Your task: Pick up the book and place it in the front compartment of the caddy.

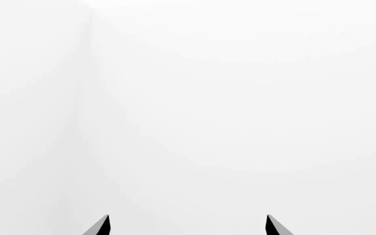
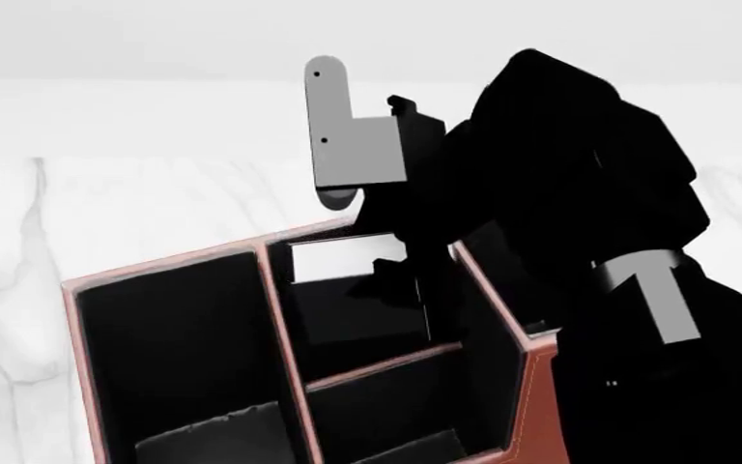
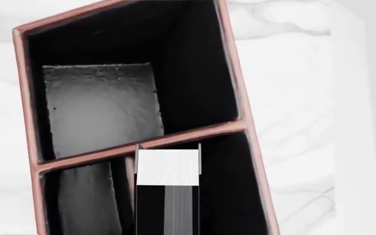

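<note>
Head view shows the right end effector [image 2: 404, 280] clamped on the small black book with white page edges [image 2: 343, 263], inside the reddish-brown leather caddy [image 2: 532, 406]'s front compartment [image 2: 358, 333]; lower it straight, clear of walls; left end effector [image 1: 186, 226] apart, empty.

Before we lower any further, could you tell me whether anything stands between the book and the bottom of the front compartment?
Nothing visible does: the book, held by the right tool, sits upright inside the front compartment of the caddy, though the floor beneath it is hidden.
</note>
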Motion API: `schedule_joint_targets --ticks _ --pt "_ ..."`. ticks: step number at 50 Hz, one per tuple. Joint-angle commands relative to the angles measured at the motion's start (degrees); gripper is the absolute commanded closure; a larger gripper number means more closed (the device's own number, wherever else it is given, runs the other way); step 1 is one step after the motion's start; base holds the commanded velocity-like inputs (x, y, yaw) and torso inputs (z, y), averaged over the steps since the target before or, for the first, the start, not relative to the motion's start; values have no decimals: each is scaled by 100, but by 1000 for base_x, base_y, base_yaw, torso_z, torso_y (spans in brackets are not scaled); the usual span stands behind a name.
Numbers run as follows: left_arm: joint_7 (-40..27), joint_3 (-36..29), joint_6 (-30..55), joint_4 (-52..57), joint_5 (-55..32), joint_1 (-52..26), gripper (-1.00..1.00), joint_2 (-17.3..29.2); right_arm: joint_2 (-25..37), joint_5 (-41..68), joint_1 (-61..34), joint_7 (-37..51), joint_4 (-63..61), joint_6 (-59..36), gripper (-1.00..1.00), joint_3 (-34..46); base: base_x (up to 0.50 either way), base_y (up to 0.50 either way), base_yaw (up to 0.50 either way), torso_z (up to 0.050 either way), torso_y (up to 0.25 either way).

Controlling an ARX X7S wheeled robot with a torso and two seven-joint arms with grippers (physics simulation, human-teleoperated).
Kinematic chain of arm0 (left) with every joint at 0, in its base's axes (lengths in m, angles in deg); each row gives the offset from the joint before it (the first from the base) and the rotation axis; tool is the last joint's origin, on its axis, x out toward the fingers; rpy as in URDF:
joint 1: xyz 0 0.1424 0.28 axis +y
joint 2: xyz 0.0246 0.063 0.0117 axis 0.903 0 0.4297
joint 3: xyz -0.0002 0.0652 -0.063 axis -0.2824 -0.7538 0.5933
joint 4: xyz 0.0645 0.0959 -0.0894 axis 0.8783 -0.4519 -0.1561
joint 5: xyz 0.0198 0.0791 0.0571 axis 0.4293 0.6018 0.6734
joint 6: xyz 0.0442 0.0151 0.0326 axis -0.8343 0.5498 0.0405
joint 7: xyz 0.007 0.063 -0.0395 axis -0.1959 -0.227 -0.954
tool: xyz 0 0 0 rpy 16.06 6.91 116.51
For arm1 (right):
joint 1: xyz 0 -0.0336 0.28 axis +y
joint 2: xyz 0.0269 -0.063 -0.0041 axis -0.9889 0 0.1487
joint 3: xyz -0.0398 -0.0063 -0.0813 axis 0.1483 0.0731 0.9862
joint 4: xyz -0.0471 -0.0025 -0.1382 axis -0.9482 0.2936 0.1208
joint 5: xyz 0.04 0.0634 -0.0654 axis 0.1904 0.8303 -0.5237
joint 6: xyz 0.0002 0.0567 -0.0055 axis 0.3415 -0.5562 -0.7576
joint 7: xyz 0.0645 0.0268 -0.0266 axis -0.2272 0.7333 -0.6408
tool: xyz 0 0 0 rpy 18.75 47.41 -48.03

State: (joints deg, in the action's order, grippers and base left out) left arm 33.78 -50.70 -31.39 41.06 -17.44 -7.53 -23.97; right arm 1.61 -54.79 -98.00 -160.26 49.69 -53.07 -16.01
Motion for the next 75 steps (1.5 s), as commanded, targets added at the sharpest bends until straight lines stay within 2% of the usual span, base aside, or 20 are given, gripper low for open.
schedule_joint_targets --ticks 1,56,63,75 --pt "-9 -6 -23 -11 -11 -10 -100 -3 -23 -2 -16 222 -1 19 100 -197 0 0 0 0 0" --pt "-61 -86 -62 -4 12 10 -100 72 -52 22 56 314 -1 -38 100 -81 0 0 0 0 1" --pt "-60 -90 -103 -7 28 43 -100 84 -59 21 64 324 -1 -37 100 -87 0 0 0 0 -215" --pt "-82 -34 -140 -40 -22 74 -100 70 -70 18 80 343 -1 -17 100 -78 0 0 0 0 0"
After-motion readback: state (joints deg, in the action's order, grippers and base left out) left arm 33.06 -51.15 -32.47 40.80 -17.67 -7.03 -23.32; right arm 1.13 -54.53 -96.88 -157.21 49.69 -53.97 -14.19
